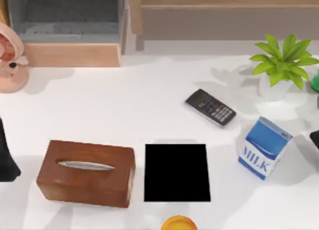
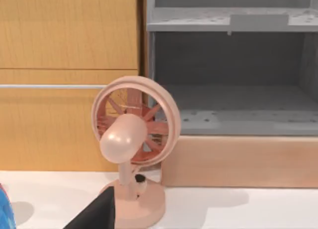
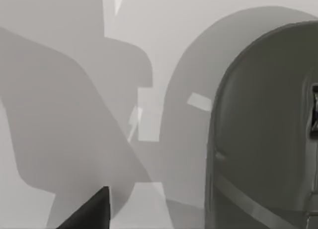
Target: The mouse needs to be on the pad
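1. Worktop (image 1: 149,100): a plain white surface in the top view, crossed by soft grey shadows. Behind it, along the upper edge of the frame, stand a grey open shelf unit (image 1: 65,15) on a pale wooden base and, to its right, a wooden bench-like frame (image 1: 219,5).
2. The pad (image 1: 177,172) lies flat in the lower middle of the top view, just beside a brown tissue box (image 1: 84,172) on its left and well apart from a blue milk carton (image 1: 264,147) on its right.
3. A black keyed handset (image 1: 210,108) lies tilted above and right of the pad. A potted green plant (image 1: 281,65) stands at the upper right, a pink desk fan (image 1: 10,60) at the upper left, and an orange round thing (image 1: 178,223) is cut off by the lower edge.
4. The left arm (image 1: 7,155) shows as a dark shape at the left edge of the top view, parked.
5. The left wrist view looks level at the fan from near the worktop, with the grey shelves behind it and a yellow wooden cabinet front (image 2: 64,65) with a metal rail. The left hand (image 2: 97,215) is a dark wedge at the bottom of the frame; I cannot tell how far open it is.
6. The right wrist view is very close. The mouse (image 3: 263,139) rises as a dark grey rounded body in the right half of the frame, resting on white worktop rather than on the pad. The right hand (image 3: 92,211) is a dark tip at the lower left, apart from the mouse; I cannot tell whether it is open or closed, and it holds nothing that I can see.
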Robot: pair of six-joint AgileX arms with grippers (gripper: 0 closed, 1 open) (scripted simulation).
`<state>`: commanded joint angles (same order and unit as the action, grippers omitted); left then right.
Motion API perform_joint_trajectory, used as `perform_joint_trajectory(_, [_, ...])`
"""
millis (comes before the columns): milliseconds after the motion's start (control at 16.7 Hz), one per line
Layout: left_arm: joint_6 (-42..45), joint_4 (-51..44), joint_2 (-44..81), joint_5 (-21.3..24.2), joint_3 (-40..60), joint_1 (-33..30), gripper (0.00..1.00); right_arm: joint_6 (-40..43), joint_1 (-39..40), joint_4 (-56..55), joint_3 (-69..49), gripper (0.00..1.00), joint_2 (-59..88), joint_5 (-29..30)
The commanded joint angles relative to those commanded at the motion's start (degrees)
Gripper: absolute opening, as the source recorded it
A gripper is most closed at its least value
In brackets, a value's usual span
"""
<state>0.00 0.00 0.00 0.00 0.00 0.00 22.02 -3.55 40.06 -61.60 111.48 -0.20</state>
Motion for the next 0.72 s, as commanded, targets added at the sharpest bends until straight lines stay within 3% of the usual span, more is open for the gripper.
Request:
perform_joint_trajectory(120, [0.0,0.0,0.0,0.0,0.0,0.0,1.00,0.0,0.0,0.0,0.0,1.00,0.0,0.0])
perform_joint_trajectory(720, [0.0,0.0,0.0,0.0,0.0,0.0,1.00,0.0,0.0,0.0,0.0,0.25,0.0,0.0])
